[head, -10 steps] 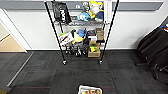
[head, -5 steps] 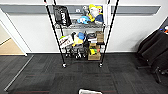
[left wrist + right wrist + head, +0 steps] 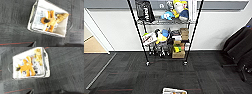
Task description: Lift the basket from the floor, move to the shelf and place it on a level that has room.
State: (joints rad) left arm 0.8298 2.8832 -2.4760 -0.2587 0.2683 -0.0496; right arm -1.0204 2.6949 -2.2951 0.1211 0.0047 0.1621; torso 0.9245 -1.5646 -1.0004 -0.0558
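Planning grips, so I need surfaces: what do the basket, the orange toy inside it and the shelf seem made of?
Basket: looks chunky-woven, cream, with white fabric lining; probably soft-sided.
Orange toy: plush, judging by its fuzzy, rounded limbs.
Shelf: thin black posts and wire tiers, apparently painted metal.

Head view: high up, facing forward and down at the shelf (image 3: 166,32) across the floor (image 3: 166,72), with the basket (image 3: 174,91) cut off at the near edge. Both wrist views: straight down from above onto the same basket (image 3: 48,18) (image 3: 30,64) and orange plush toy (image 3: 50,21) (image 3: 26,67), fairly near, from opposite sides.
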